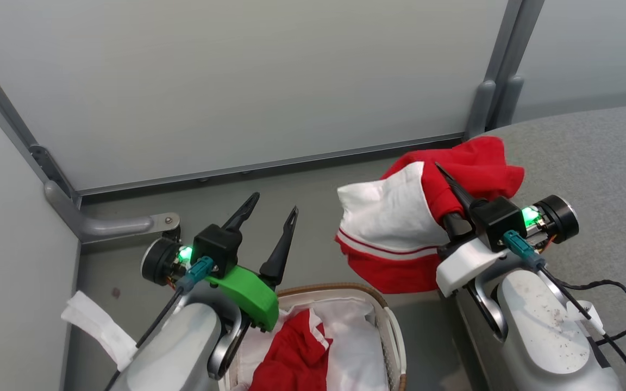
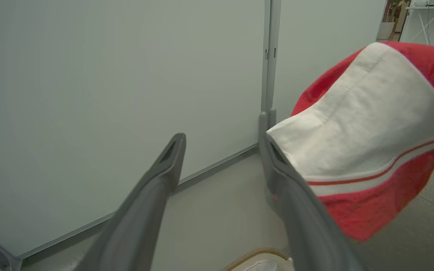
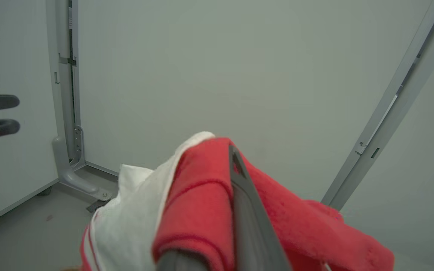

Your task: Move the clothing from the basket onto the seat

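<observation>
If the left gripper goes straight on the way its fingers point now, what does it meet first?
Probably the pale wall panel, near its bottom rail. The red and white garment hangs just beside that line; depth is unclear.

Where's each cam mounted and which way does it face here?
Head: on the head, looking forward and down at basket and seat; shows left gripper and right gripper.
Left wrist: on the left wrist, along its open fingers toward the wall.
Right wrist: on the right wrist, along its shut fingers toward the wall.
Shared: all three show the held garment.
</observation>
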